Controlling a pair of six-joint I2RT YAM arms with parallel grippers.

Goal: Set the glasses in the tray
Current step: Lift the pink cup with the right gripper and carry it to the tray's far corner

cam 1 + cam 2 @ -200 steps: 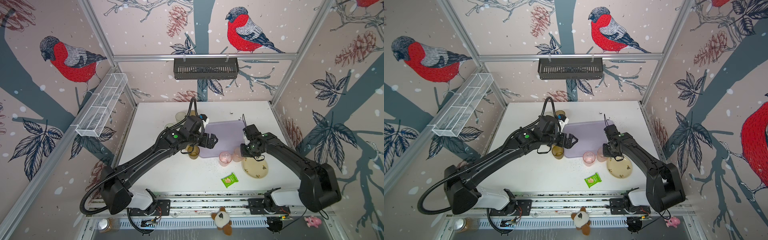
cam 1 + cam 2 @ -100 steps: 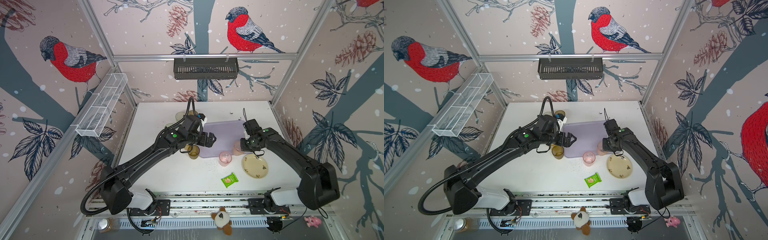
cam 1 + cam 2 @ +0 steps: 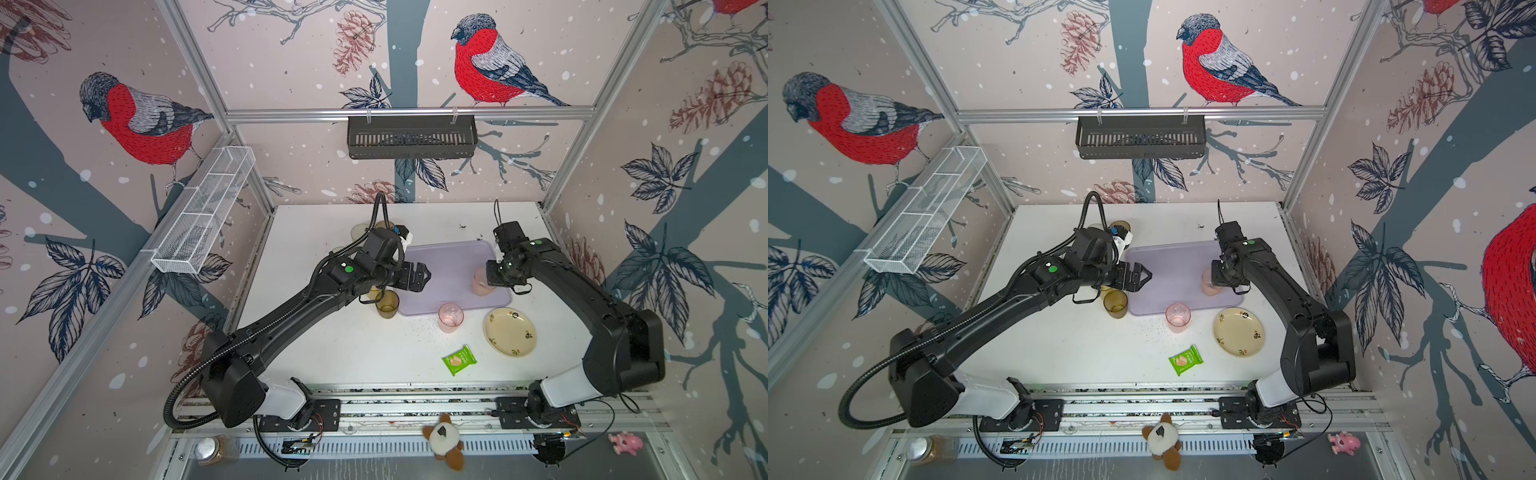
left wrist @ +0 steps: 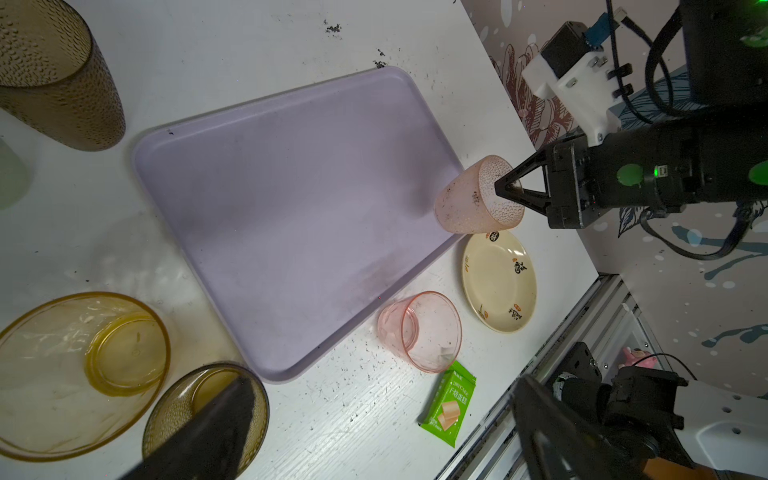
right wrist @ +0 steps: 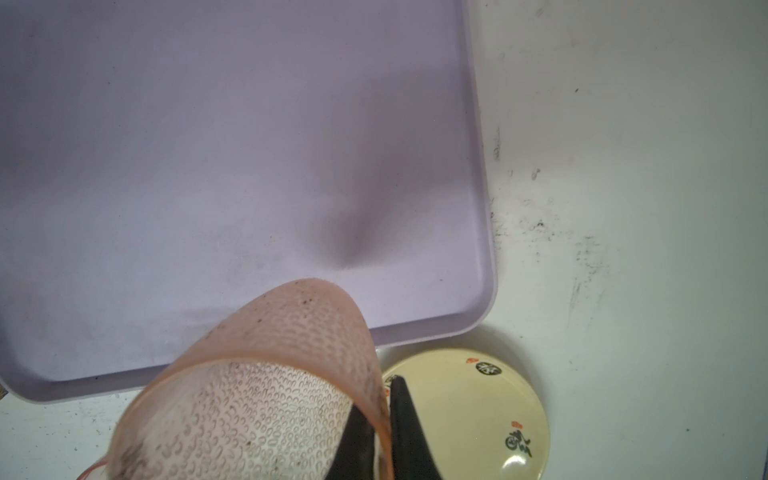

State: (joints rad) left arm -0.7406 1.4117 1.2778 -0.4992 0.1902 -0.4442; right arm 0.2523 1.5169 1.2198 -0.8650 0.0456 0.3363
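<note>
The lilac tray [image 3: 444, 266] [image 3: 1173, 266] [image 4: 291, 199] [image 5: 187, 145] lies bare mid-table. My right gripper [image 3: 490, 277] [image 3: 1214, 279] [image 4: 505, 187] [image 5: 384, 411] is shut on the rim of a dimpled pink glass [image 3: 480, 284] [image 3: 1207, 284] [image 4: 469, 203] [image 5: 257, 374]. That glass hangs tilted over the tray's near right corner. My left gripper [image 3: 419, 276] [image 3: 1142, 276] [image 4: 374, 436] is open and holds nothing above the tray's left edge. A smooth pink glass [image 3: 451, 317] [image 4: 424, 330] stands at the tray's front edge. A brown glass [image 3: 387, 303] [image 4: 208, 415], an amber-yellow glass [image 4: 83, 365] and a second brown glass [image 4: 58, 79] stand left of the tray.
A cream plate [image 3: 510, 332] [image 5: 469, 407] sits just in front of the tray's front right corner. A green snack packet [image 3: 459, 360] lies nearer the front edge. A black basket [image 3: 411, 137] hangs on the back wall and a white wire rack [image 3: 203, 216] on the left wall.
My right gripper has lifted the dimpled pink glass from beside the plate and carried it back over the tray's corner. The left arm has barely moved.
</note>
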